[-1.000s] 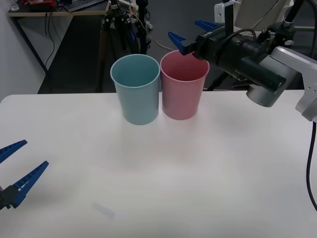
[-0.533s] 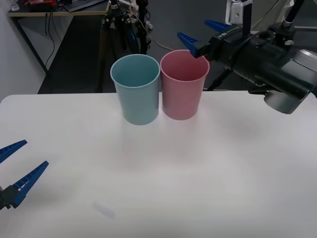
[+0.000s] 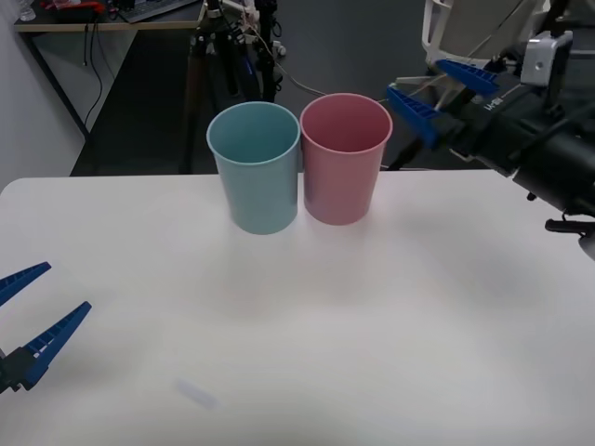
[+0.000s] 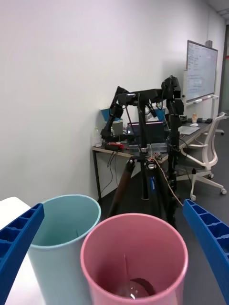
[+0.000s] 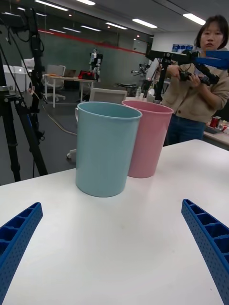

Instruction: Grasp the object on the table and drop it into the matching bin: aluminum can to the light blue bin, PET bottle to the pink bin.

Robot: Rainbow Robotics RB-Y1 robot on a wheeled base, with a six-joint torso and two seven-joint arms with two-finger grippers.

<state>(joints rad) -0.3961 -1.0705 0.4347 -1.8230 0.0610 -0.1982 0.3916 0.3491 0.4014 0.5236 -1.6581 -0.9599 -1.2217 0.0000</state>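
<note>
Worktop: white, rounded corners [image 3: 307,325]; from my console it carries just the two bins near its far edge, plus a faint pale smudge near the front.
Room: grey floor beyond the far edge, a black tripod [image 3: 209,46] behind the bins, a desk at the far left, a white office chair behind my right arm.
Light blue bin: [image 3: 254,165] upright, touching the pink bin's side, on the left of the pair.
Pink bin: [image 3: 344,156] upright; my right wrist view looks down into it.
PET bottle: [image 4: 131,288] I make out a rounded clear shape with a dark part lying at the bottom of the pink bin; I judge that to be the bottle.
Right pincer: [image 3: 444,88] released, fingers spread wide, nothing between them, raised just to the right of the pink bin's rim.
Left pincer: [image 3: 26,318] released, empty, parked well above the left of the worktop, well apart from the bins.
Progress: by my reading the drop is done and in the correct bin; only pulling the right arm clear and parking it remains.
</note>
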